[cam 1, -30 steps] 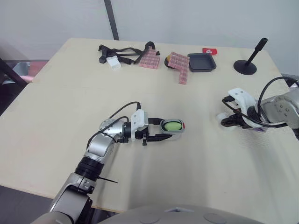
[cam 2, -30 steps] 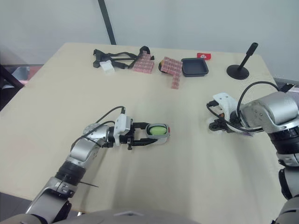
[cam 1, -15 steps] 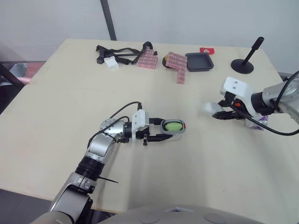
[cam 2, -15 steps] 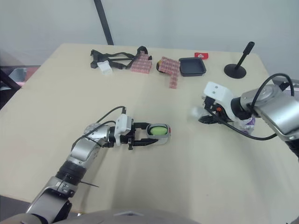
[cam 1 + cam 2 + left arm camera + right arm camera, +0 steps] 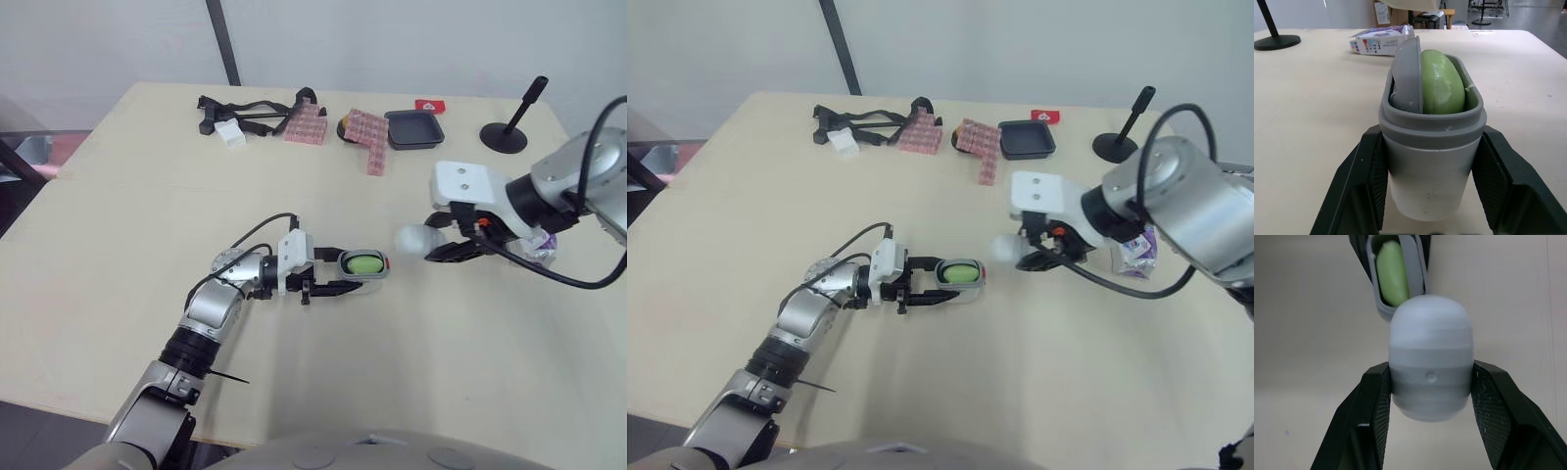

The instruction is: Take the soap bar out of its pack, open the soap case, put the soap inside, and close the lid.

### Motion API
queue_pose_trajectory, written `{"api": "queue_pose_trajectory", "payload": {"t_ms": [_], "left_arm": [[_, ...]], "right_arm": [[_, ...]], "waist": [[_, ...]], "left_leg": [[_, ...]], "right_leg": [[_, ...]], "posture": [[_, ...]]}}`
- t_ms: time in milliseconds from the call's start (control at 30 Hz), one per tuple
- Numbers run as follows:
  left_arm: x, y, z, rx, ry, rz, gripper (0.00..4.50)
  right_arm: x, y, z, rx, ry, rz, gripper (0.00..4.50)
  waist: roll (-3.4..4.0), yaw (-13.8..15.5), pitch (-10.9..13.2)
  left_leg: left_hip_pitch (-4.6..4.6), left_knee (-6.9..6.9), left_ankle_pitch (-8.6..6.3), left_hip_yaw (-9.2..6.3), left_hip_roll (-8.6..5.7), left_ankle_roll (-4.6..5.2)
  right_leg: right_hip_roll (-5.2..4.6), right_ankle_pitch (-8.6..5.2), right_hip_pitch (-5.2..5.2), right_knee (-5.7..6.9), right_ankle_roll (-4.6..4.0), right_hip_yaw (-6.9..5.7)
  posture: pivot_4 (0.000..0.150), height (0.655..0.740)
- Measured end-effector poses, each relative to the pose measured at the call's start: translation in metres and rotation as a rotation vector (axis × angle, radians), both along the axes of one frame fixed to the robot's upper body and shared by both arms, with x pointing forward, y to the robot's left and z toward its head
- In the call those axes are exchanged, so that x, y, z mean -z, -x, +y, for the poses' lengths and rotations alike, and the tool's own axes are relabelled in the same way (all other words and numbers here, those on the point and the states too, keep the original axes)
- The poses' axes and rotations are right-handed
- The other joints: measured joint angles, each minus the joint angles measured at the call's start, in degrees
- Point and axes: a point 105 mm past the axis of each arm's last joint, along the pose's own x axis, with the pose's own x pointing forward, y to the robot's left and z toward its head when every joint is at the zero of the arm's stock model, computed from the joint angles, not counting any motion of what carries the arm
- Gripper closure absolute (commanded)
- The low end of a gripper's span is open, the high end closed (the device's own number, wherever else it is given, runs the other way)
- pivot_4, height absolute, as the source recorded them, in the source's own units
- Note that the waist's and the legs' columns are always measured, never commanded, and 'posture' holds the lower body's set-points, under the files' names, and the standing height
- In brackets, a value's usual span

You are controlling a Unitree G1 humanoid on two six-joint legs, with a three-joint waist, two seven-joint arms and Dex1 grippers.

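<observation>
My left gripper [image 5: 345,273] is shut on the grey soap case [image 5: 363,266], which is held open side up just above the table. In the left wrist view the case [image 5: 1432,161] is without its lid, and the green soap bar [image 5: 1442,85] sits inside. My right gripper [image 5: 438,241] is shut on the rounded grey lid [image 5: 410,239] and holds it above the table, a short way right of the case and apart from it. The right wrist view shows the lid [image 5: 1430,362] in front of the soap [image 5: 1392,271]. The emptied purple and white soap pack [image 5: 1136,250] lies at the table's right side.
Along the far edge lie black straps [image 5: 245,106], pink checkered packs [image 5: 367,137], a black tray [image 5: 415,128], a small red item [image 5: 425,105] and a black stand [image 5: 509,132]. A cable hangs from my right arm.
My right gripper has carried the lid leftward from near the soap pack to close beside the case. The left gripper and case have stayed put.
</observation>
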Motion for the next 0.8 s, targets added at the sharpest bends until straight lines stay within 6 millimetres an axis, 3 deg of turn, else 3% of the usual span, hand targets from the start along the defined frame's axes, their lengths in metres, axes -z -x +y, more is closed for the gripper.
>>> {"api": "queue_pose_trajectory", "payload": {"t_ms": [300, 800], "left_arm": [[-0.003, -0.002, -0.004, 0.004, 0.007, -0.013, 2.59], [-0.002, -0.002, -0.004, 0.003, 0.002, -0.011, 2.59]], "right_arm": [[0.006, 0.003, 0.037, -0.147, -0.011, 0.005, 2.59], [0.02, -0.003, 0.044, -0.143, 0.06, 0.029, 2.59]], "waist": [[0.0, 0.1, 0.0], [-0.01, 0.1, 0.0]], "left_leg": [[-0.02, 0.01, 0.01, 0.01, 0.0, 0.0], [-0.04, 0.01, 0.01, 0.02, -0.02, -0.02]], "right_leg": [[0.0, 0.0, -0.05, 0.16, 0.0, 0.0], [0.02, 0.01, -0.03, 0.19, 0.02, 0.01]], "posture": [[0.15, 0.7374], [0.15, 0.7374]]}}
